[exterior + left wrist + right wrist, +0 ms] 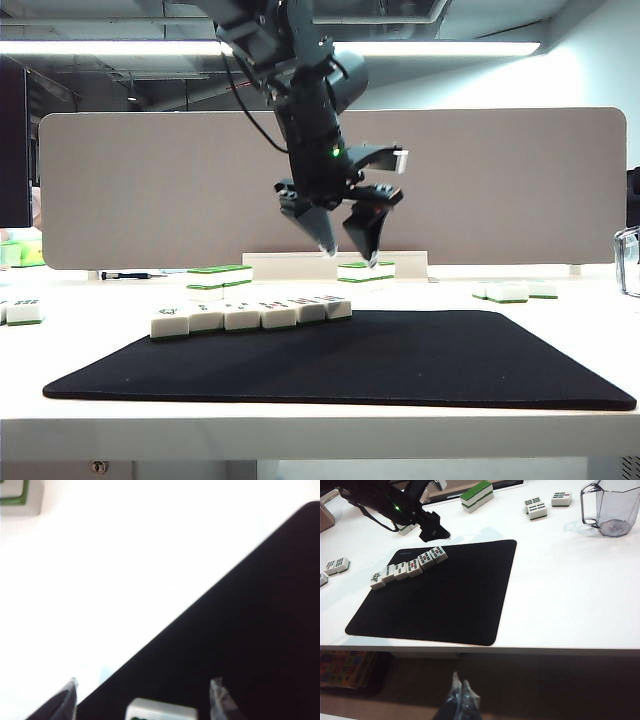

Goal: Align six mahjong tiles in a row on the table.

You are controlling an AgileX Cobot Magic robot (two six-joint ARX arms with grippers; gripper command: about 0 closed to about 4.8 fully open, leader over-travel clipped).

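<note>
Six mahjong tiles [250,314] stand side by side in a slanting row at the far left part of a black mat, white faces up [410,567]. The mat lies on the white table [300,425]. My left gripper [350,256] hangs open in the air above and just past the row's right end, holding nothing. In the left wrist view its fingers [67,702] stand wide apart around my left gripper [144,681], and one white tile [161,711] lies below between them, touching neither. My right gripper [460,679] is shut and empty, off the table's front edge.
The black mat [400,355] covers the table's middle. Spare tiles with green backs lie behind it [220,277] [365,270], at the right [515,290] and at the left [25,310]. A clear jug [610,505] stands at the far right. A grey partition [500,180] closes the back.
</note>
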